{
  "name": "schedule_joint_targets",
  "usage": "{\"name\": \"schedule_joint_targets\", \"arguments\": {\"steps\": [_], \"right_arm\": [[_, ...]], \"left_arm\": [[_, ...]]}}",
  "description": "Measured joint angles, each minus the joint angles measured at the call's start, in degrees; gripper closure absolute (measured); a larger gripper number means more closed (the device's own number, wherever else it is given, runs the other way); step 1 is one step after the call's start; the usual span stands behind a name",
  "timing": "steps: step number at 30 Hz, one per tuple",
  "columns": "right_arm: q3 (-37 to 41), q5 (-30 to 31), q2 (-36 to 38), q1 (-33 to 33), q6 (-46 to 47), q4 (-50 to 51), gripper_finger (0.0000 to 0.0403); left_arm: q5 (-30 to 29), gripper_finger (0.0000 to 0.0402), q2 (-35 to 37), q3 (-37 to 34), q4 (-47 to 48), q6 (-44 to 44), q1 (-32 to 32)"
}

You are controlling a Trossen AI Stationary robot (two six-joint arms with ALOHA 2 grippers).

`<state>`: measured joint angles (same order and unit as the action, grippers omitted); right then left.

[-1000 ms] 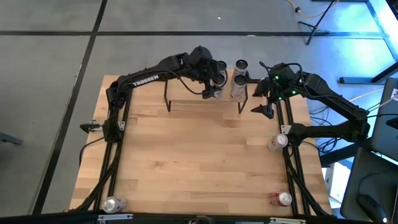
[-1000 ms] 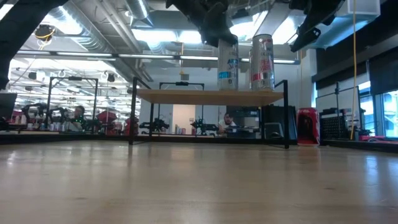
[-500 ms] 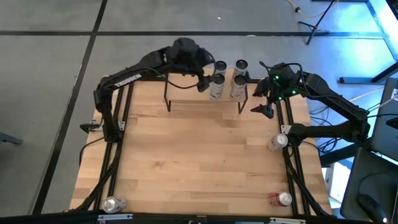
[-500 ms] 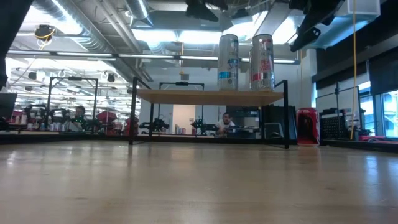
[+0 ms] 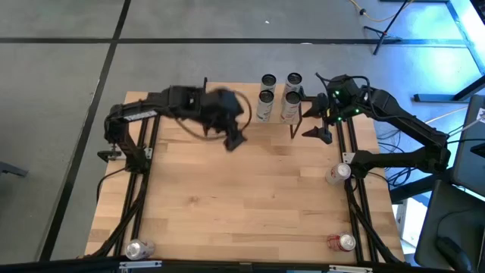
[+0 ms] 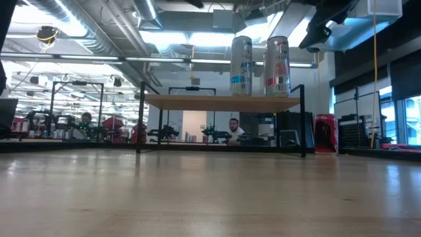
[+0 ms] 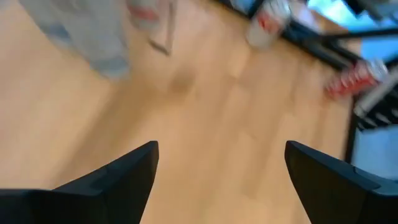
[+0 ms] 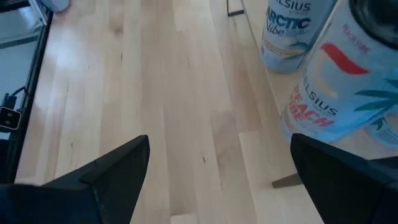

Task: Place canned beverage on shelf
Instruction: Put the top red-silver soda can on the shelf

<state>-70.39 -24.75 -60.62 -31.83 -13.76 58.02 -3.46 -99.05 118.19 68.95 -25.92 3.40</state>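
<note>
Having let go of the tall silver blue-labelled can (image 6: 241, 66), now upright on the light wood shelf (image 6: 220, 100), the left gripper (image 5: 235, 141) has withdrawn over the worktop, jaws wide and empty, while the right gripper (image 5: 322, 134) waits beside the shelf, jaws wide.

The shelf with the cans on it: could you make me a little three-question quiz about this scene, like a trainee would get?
1. True or false: four cans stand upright on the shelf.
2. Which gripper is nearer the shelf? A) left gripper B) right gripper
3. Fill in: the left gripper's fingers are open and hold ____.

Key:
1. True. The high view shows four can tops, among them a blue-labelled can and a red-labelled can.
2. B. It hangs beside the shelf's right end; the left gripper is out over the bare table.
3. Nothing.
</note>
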Motion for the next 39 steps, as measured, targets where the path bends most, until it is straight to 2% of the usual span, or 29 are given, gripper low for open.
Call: {"name": "schedule_joint_targets", "arguments": {"steps": [3,8,13,17,20,23,27,30,32,35,39], "right_arm": [[0.0,-1.5,0.0,0.7,1.4,-1.8,0.0027],[0.0,-1.7,0.0,6.2,4.6,-3.2,0.0027],[0.0,3.6,-0.5,16.2,9.5,-2.9,0.0027],[0.0,10.0,0.1,22.6,19.6,0.0,0.0027],[0.0,12.7,0.8,26.2,30.5,6.3,0.0027],[0.0,18.5,0.9,29.6,41.9,14.2,0.0027],[0.0,26.0,0.6,32.5,57.2,27.4,0.0027],[0.0,28.9,0.1,33.3,67.0,32.2,0.0026],[0.9,28.6,-0.1,33.5,69.9,31.6,0.0027],[4.1,27.8,-0.2,33.4,71.7,31.7,0.0027],[10.6,27.0,-0.5,33.4,71.9,31.4,0.0027]], "left_arm": [[-1.4,0.0069,-0.1,0.0,4.1,-3.1,-6.0],[-3.4,0.0069,-0.2,0.0,8.5,-3.6,-14.3],[-7.8,0.0069,1.5,-0.1,9.6,-5.1,-21.0],[-12.7,0.0069,2.6,-0.4,14.3,-8.3,-26.2],[-19.2,0.0069,3.4,-3.2,15.8,-10.2,-30.8],[-23.4,0.0069,5.0,-7.2,15.6,-11.8,-34.5],[-25.1,0.0069,6.0,-13.5,15.1,-13.1,-36.5],[-28.3,0.007,7.2,-19.0,13.1,-14.8,-36.6],[-28.8,0.007,7.4,-21.9,12.4,-16.6,-36.5],[-26.4,0.007,7.2,-24.9,11.1,-17.1,-36.5],[-25.7,0.007,7.3,-26.9,9.0,-17.2,-36.5]]}}
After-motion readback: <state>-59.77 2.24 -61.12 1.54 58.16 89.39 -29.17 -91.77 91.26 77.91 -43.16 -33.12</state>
